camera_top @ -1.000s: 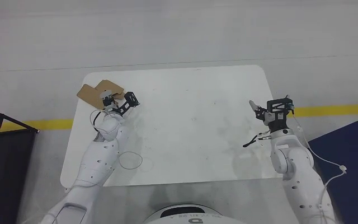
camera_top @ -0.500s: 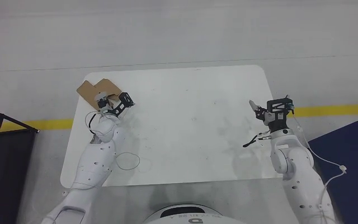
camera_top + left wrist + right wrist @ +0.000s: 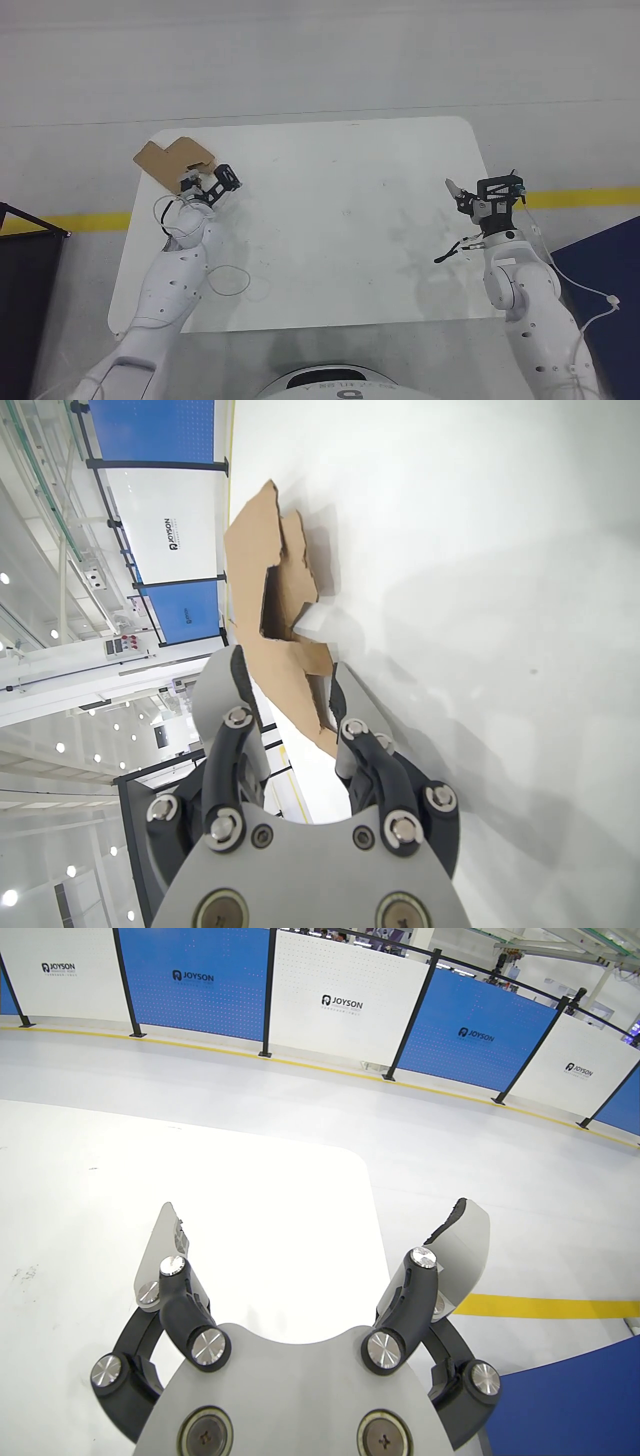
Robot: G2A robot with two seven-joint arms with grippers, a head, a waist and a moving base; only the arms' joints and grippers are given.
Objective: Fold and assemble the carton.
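Where the white table [image 3: 350, 230] rounds off at its 10 o'clock corner in the top view, the carton [image 3: 170, 156] lies as a flat brown cardboard blank. It is not yet assembled. Its outline is stepped and irregular, and part of it reaches out past the table edge.

The left gripper [image 3: 202, 182] is at the carton's 4 o'clock side, in contact with its near edge. In the left wrist view, the left gripper [image 3: 287, 665] has its jaws drawn partway in on the carton [image 3: 247, 550]. The fingers [image 3: 357, 700] sit one on each side of the near corner, and both meet the cardboard. The cardboard shows two layers slightly parted with a dark gap between them. It casts a shadow on the table [image 3: 475, 600] beside it.

The right gripper [image 3: 482, 186] is at the table's 3 o'clock edge, well apart from the carton. In the right wrist view, the right gripper [image 3: 318, 1205] has its jaws spread wide and nothing between them. It sits above the table [image 3: 100, 1168] near a rounded corner.

A yellow floor line [image 3: 90, 222] runs out from the table at both 9 and 3 o'clock. Blue and white barrier panels [image 3: 350, 998] stand beyond the floor at 12 o'clock in the right wrist view.
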